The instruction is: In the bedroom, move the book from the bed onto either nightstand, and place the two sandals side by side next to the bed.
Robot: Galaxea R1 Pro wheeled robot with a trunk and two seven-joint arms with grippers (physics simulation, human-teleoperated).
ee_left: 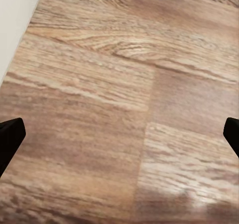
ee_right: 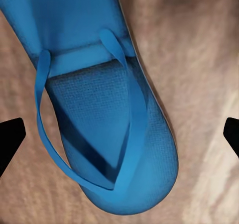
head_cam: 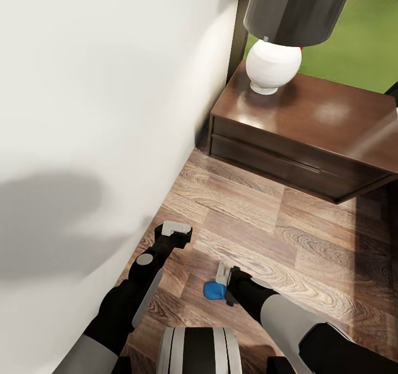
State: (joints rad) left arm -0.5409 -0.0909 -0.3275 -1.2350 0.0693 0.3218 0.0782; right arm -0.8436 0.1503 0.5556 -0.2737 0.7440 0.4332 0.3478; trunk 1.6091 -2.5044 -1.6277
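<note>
The robot stood close beside a pale wall, which filled the left of the head view. Ahead of it sat the dark glossy nightstand, with a lamp near its back corner: a white round base under a black shade. Beyond that lay a patch of green.

Down low, the right gripper hung over the wooden floor, directly above one blue sandal. From the head view, just the rounded end of that sandal poked out beside the gripper. In the right wrist view the sandal lay flat on the boards, straps up, between the two dark fingertips, which stood wide apart at the edges of the picture and were not touching it.

The left gripper hovered near the foot of the wall, pointing down at bare floor. In the left wrist view its fingertips were likewise spread far apart, with nothing but wood grain between them and a sliver of the pale wall at one corner.
</note>
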